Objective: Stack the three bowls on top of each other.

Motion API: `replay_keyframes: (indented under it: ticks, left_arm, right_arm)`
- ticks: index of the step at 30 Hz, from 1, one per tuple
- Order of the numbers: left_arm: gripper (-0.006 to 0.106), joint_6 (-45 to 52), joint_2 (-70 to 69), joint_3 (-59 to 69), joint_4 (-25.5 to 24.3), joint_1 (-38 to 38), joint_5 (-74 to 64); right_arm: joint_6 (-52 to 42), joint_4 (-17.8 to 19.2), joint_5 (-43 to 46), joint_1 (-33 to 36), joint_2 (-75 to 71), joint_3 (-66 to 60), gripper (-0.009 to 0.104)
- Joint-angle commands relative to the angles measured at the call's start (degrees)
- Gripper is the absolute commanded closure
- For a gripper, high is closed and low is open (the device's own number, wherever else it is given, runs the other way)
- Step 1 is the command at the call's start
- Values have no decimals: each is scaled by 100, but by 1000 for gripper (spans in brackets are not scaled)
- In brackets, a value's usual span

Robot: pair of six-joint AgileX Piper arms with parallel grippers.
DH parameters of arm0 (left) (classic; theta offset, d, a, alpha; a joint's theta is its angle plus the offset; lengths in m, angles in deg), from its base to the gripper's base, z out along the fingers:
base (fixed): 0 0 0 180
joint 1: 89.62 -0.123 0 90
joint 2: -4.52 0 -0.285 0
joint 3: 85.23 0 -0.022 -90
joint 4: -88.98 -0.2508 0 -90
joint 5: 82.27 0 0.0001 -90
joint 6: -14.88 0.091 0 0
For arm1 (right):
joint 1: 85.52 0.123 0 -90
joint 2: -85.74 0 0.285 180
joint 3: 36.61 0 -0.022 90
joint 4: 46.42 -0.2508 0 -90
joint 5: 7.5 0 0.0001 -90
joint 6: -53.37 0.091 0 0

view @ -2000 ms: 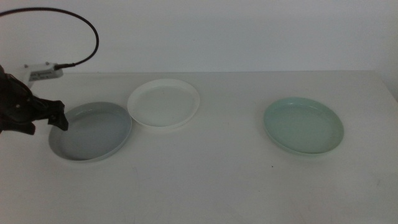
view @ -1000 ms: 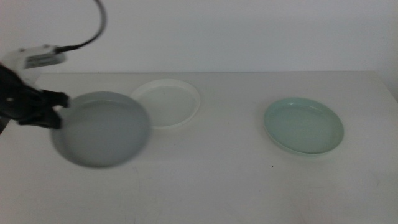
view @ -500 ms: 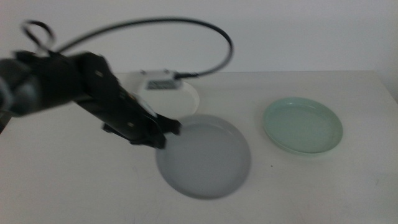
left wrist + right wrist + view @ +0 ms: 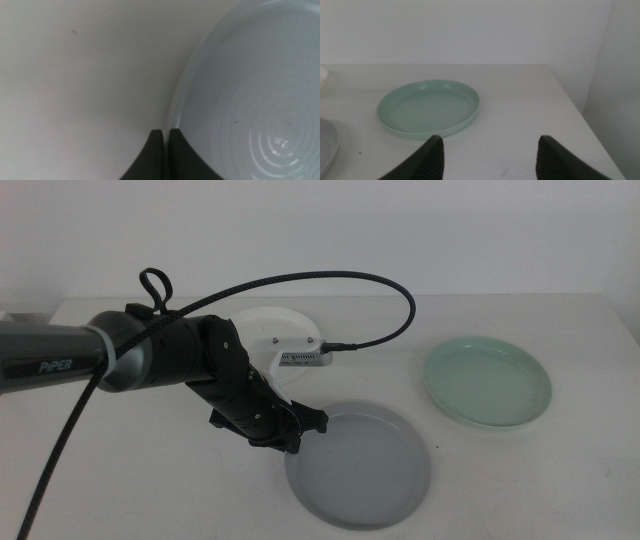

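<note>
Left claw (image 4: pixel 300 425) pinches grey bowl (image 4: pixel 358 463) rim; bare table (image 4: pixel 520 480) beside; right claw (image 4: pixel 487 150) gapes.

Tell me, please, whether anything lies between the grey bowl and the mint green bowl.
Nothing visible does: only bare table separates the grey bowl, held at its rim by the left gripper, from the mint green bowl.

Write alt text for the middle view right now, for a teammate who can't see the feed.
The left pincer grips the left rim of the grey bowl, at the table's front centre. The arm reaches in from the left, partly hiding the white bowl behind it; the mint green bowl sits alone at right.
</note>
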Motion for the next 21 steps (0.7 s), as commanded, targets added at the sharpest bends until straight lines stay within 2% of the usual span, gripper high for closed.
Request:
replay_keyframes:
  ticks: [1,3,5,8,11,15,21]
  left_arm:
    - [96,-28,-270,-130,177,18,208]
    - [88,-23,-282,-130,177,18,208]
    - [71,-8,-323,-139,177,18,107]
    - [32,-8,-524,-224,114,-83,-409]
    - [-3,-77,-890,-352,-252,-288,-769]
    - [-4,-455,-1388,-566,-927,-463,-771]
    - [-4,-1476,-1633,-944,-2786,-690,-316]
  right_arm:
    - [-41,80,443,-37,-154,41,47]
    - [-41,80,443,-37,-154,41,47]
    - [-41,80,443,-37,-154,41,47]
    - [-41,80,443,-37,-154,41,47]
    - [-41,80,443,-37,-154,41,47]
    - [-41,80,443,-37,-154,41,47]
    - [-41,80,443,-37,-154,41,47]
